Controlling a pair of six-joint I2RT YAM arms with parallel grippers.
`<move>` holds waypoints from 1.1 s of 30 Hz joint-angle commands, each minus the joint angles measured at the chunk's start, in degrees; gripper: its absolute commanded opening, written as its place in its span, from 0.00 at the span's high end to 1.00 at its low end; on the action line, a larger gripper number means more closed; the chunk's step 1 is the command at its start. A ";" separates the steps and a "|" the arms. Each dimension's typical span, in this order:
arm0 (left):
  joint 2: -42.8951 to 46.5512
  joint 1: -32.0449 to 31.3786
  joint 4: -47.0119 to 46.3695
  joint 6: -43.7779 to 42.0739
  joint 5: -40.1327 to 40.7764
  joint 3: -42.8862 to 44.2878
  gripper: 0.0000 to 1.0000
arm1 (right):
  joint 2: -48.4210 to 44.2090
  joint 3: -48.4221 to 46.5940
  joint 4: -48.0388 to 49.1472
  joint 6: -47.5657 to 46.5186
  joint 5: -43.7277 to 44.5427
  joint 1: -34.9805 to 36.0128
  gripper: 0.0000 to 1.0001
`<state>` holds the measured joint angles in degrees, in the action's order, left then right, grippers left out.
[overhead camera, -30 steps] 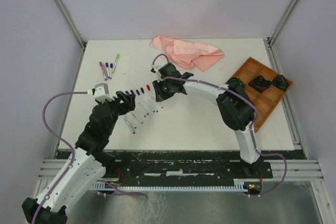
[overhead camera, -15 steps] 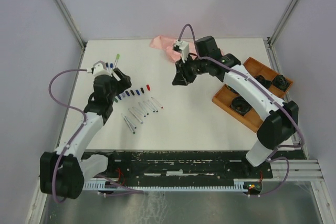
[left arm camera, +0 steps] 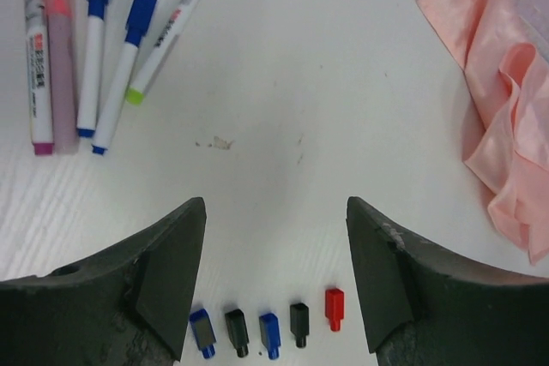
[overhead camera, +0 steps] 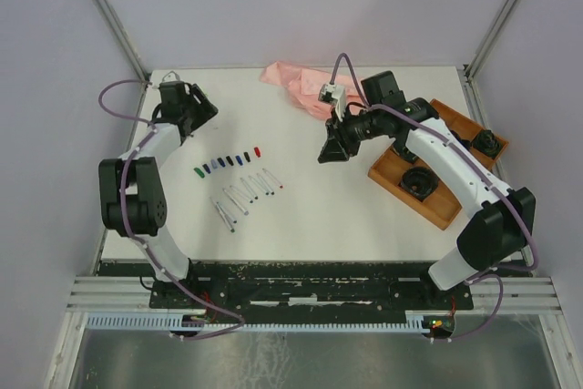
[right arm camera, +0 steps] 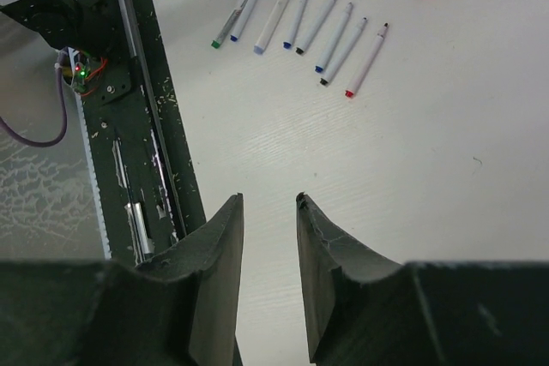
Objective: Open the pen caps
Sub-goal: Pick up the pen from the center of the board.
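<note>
Left gripper (left arm camera: 274,207) — jaws wide apart, empty, near the pen caps (left arm camera: 269,332). Right gripper (right arm camera: 268,203) — jaws narrowly apart, empty

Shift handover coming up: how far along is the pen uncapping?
Done: a row of pulled pen caps lies beside the bare pen barrels. In hand: nothing; the left gripper is open and empty near the capped pens, the right gripper empty too. Left: those capped pens.
</note>
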<state>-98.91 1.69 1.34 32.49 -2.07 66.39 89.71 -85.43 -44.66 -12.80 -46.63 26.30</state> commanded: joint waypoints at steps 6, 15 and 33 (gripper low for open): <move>-12.81 4.80 16.97 -12.56 5.15 21.07 0.33 | -1.92 0.26 -0.26 -3.08 -3.15 -0.79 0.62; -19.58 6.04 22.76 -14.38 9.51 27.49 0.59 | -1.60 0.27 -0.29 -2.84 -3.80 -1.82 0.63; -23.85 8.35 25.25 -15.10 11.91 30.24 0.73 | -0.88 0.56 -0.08 -2.28 -5.20 -3.10 0.63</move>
<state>-122.28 9.15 26.37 20.73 8.71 93.93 89.30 -84.73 -45.54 -14.83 -49.71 23.66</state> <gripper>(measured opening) 0.277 0.372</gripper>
